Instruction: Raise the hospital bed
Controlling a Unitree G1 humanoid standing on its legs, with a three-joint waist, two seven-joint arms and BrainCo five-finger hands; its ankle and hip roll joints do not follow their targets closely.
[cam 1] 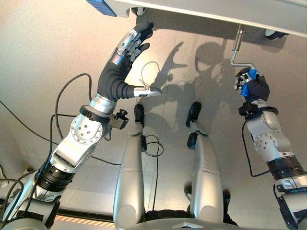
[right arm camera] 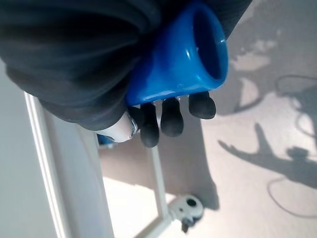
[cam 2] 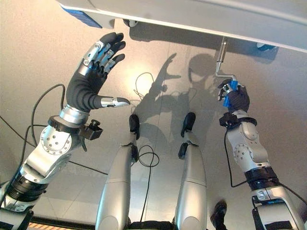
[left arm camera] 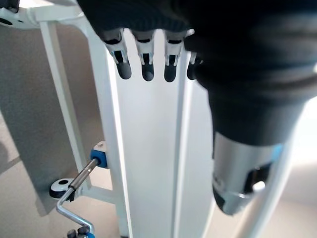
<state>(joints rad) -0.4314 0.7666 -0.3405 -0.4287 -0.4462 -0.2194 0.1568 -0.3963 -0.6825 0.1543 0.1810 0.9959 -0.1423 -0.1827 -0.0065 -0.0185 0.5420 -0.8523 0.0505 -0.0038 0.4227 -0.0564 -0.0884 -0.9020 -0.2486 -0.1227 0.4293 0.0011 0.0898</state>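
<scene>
Blue crank handle point(right arm camera: 181, 59) wrapped by right hand point(cam 1: 253, 86), left hand point(cam 2: 88, 79) spread, seemingly touching nothing

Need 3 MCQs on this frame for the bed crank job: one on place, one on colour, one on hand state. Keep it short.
1. Where is the crank's grip?
A. lying on the floor
B. in the right robot hand
C. in the left robot hand

2. What colour is that grip?
A. blue
B. red
C. yellow

3. How is the left robot hand?
A. curled round the crank
B. fist, holding nothing
C. open, fingers straight

Key:
1 B: the right robot hand has its fingers wrapped round the crank handle, at the end of the metal crank rod under the bed frame.
2 A: the grip shows bright blue in the right wrist view.
3 C: the left robot hand is raised near the bed's edge with its fingers spread and nothing in it.
</scene>
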